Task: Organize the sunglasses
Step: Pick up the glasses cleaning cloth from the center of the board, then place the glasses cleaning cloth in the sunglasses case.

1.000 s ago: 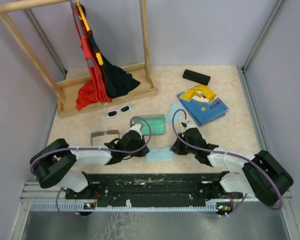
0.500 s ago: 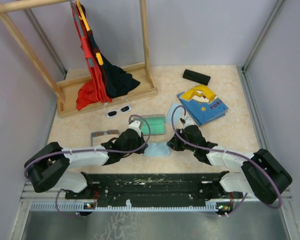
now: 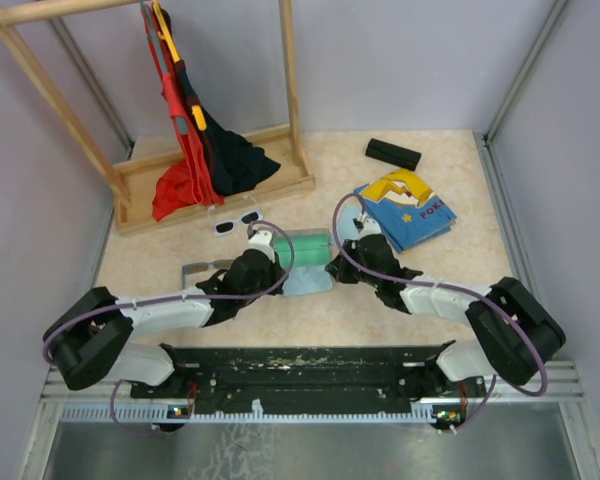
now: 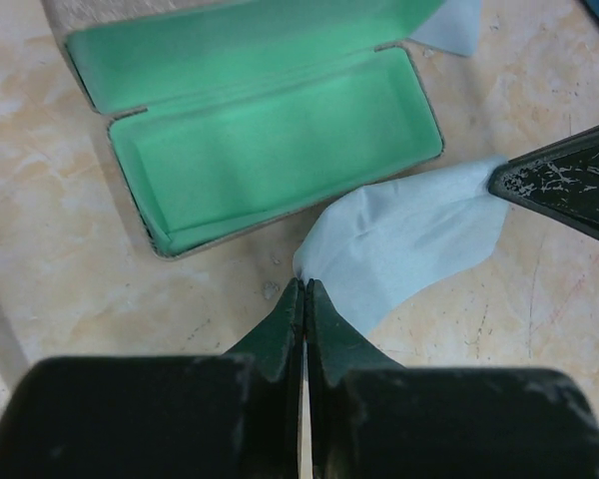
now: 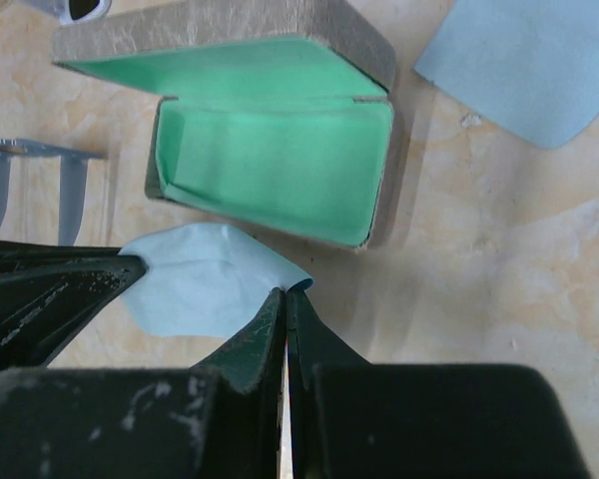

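The white-framed sunglasses [image 3: 235, 222] lie in front of the wooden rack. The grey wire-framed sunglasses [image 3: 202, 268] lie left of the open green-lined case [image 3: 308, 246], partly hidden under my left arm. A light-blue cloth [image 4: 409, 239] is stretched between both grippers just in front of the case. My left gripper [image 4: 304, 286] is shut on one corner of it. My right gripper [image 5: 286, 291] is shut on the opposite corner. In the right wrist view the case [image 5: 270, 160] lies empty, with the wire frames [image 5: 30, 180] at the left edge.
A second light-blue cloth [image 5: 524, 60] lies right of the case. A colourful book [image 3: 405, 208] and a black oblong case [image 3: 393, 153] sit at the back right. The wooden rack [image 3: 220, 192] with hanging red and black clothes stands at the back left.
The left gripper has shut on the cloth. Both grippers have carried the cloth away from the near edge, up to the front of the open case.
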Available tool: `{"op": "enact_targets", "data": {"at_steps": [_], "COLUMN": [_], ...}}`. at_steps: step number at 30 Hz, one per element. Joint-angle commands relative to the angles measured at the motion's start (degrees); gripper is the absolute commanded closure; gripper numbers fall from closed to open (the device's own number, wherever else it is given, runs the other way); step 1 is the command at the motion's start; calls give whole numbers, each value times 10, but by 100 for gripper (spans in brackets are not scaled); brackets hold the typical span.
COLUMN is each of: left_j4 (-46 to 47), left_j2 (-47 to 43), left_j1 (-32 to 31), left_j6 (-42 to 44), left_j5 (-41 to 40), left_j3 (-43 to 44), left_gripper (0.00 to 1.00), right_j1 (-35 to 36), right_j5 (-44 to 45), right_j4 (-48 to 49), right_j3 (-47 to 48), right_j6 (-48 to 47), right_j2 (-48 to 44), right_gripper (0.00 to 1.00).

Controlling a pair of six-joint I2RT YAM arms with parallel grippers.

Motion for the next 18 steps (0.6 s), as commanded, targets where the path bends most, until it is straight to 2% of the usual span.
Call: {"op": "enact_targets", "data": {"at_steps": [1, 18], "left_j4": [21, 60], "left_j2": [-7, 47], "left_j1": [15, 70], "left_j6": [24, 70], "left_j5": [-23, -18], "left_j3": [25, 44], "left_gripper": [97, 97], "right_j1": [-3, -31], "right_j5": [21, 9], "right_j4": [46, 80], "right_j3": [49, 102], "right_j6": [-6, -9], "right_j2": [32, 116], "right_gripper": [100, 100]}}
